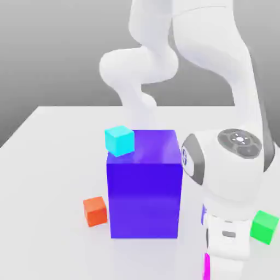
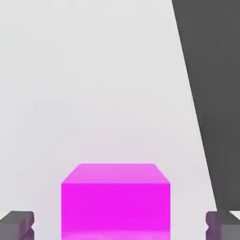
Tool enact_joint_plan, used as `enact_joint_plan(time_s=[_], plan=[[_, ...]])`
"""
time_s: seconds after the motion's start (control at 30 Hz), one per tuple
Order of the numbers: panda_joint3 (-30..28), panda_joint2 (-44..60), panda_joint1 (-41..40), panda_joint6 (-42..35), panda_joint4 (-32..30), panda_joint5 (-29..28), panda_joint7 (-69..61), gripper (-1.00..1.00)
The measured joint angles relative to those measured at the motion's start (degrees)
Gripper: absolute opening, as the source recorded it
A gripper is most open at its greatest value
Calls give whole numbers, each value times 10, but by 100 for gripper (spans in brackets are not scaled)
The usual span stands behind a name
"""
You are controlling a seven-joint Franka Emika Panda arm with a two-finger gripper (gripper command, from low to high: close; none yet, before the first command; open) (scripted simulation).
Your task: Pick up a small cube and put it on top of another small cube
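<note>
A magenta small cube point(image 2: 115, 197) rests on the white table, between the two fingertips of my gripper point(image 2: 120, 226). The dark fingers point(image 2: 16, 225) stand wide apart on either side of it and touch nothing, so the gripper is open. In the exterior view the white hand point(image 1: 227, 246) hangs low at the front right, and a sliver of the magenta cube point(image 1: 207, 268) shows beside it. A cyan small cube point(image 1: 120, 140) sits on top of a large blue block point(image 1: 145, 191), near its front left corner. A red small cube point(image 1: 95, 211) lies left of that block, a green small cube point(image 1: 264, 226) right of the hand.
The large blue block stands tall in the middle of the white table point(image 1: 49, 164), close to the hand's left in the exterior view. The table's edge point(image 2: 197, 108) runs near the magenta cube, with dark floor beyond it.
</note>
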Motion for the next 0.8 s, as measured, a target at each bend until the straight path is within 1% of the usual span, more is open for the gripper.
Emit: enact_joint_plan(time_s=[0.17,0.3,0.4,0.5,0.57,0.67,0.7,0.8], plan=[[0,2,0,1,0,0,0,-100],[-14,-70,11,-56,-15,-15,11,-100],[12,-123,55,-85,-42,-34,26,-100],[50,-177,108,-104,-74,-58,45,-100],[70,-187,130,-99,-88,-71,55,-100],[72,-141,139,-51,-89,-79,61,-100],[71,-122,141,-33,-88,-82,63,100],[71,-122,141,-33,-88,-82,63,100]])
